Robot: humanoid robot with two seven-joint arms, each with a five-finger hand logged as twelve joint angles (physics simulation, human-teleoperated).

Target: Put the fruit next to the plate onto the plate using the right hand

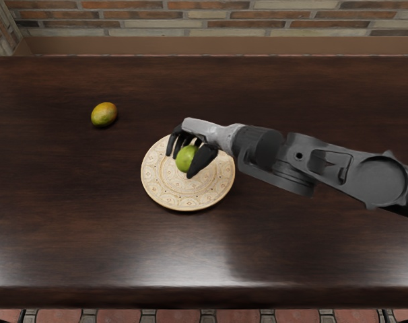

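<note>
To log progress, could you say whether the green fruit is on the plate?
Cannot tell: the right robot hand grips the green fruit over the plate.

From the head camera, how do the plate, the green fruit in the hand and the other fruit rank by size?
1. plate, clearly largest.
2 and 3. yellow-green fruit and green fruit look about alike. The right hand covers part of the green fruit, so no ranking.

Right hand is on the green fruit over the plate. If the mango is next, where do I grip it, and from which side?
Probably the mango across its narrow middle, coming down from above. It lies on its side, long axis slanting up to the right, apart from the plate, so a grasp can close on both long flanks.
</note>
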